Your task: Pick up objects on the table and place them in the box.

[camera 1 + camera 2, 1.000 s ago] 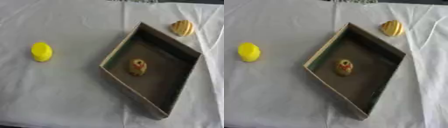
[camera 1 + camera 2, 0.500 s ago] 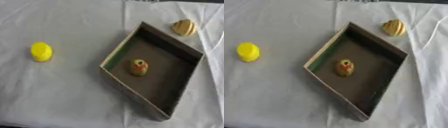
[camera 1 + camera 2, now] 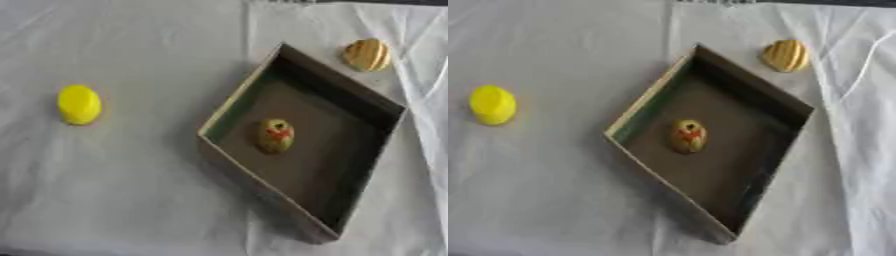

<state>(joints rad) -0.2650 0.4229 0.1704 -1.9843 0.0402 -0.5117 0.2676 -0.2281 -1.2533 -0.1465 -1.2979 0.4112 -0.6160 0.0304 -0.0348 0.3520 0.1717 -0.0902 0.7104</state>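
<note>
the box point(image 3: 385, 107) is an open, dark, shallow tray set cornerwise on the white cloth point(image 3: 140, 190), one corner toward the far edge. it contains one item: a small olive-coloured oval object with a red mark point(image 3: 275, 135), lying on the box floor near the middle, clear of the walls. outside the box, a tan ridged object point(image 3: 367, 54) lies on the cloth just beyond the far right wall, and a yellow rounded object point(image 3: 79, 104) lies well apart to the left. neither robot hand appears in either view, so their state cannot be told. compared with the earlier frames, all three objects and the box hold the same positions.
</note>
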